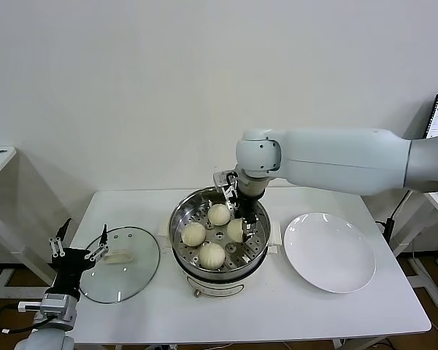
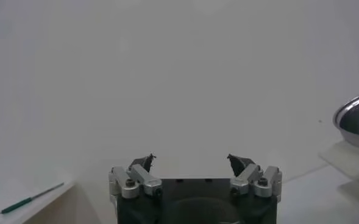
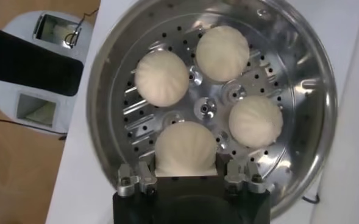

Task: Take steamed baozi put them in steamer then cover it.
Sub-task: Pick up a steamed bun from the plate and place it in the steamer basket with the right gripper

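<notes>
- Your left gripper (image 1: 79, 245) hangs wide open and empty at the table's left edge, just beside the round clear glass lid (image 1: 120, 273); it is the nearer arm for covering.
- Three pleated cream-white baozi (image 1: 212, 255) sit on the perforated tray of the shiny steel steamer (image 1: 183, 219).
- Your right gripper (image 3: 187, 175) reaches into the steamer, fingers close around the fourth bun; it still holds the bun.
</notes>
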Controlling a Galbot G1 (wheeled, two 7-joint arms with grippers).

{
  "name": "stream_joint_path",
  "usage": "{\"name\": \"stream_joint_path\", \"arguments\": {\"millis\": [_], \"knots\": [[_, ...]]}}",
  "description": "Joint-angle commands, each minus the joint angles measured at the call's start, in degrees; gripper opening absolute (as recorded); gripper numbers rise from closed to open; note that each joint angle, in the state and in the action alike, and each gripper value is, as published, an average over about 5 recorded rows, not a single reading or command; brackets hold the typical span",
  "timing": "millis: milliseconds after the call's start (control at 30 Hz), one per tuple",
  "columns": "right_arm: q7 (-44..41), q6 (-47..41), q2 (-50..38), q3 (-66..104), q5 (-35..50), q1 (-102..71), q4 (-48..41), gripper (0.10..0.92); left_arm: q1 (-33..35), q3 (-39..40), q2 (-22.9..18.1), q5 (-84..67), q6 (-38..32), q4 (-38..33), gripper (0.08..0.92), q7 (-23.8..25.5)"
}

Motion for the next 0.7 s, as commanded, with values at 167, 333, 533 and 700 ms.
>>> {"name": "stream_joint_path", "arguments": {"millis": [167,333,533,700], "knots": [[0.09,-0.38,1.13,1.07,-3.53,-4.35,-3.14,0.669,-0.05,0.13,0.03,-0.08,0.07,0.07,0.823,0.01],[0.13,-0.43,1.10,1.39,-3.74,-4.90,-3.26,0.670,0.05,0.09,0.02,-0.07,0.04,0.12,0.823,0.01],[0.11,-0.35,1.16,2.05,-4.51,-5.48,-3.26,0.684,0.09,0.29,-0.07,-0.01,0.09,0.06,0.823,-0.03],[-0.03,-0.08,-0.02,3.33,-4.52,-5.48,-2.61,0.774,0.18,0.45,-0.13,0.08,0.19,0.05,0.823,-0.12]]}}
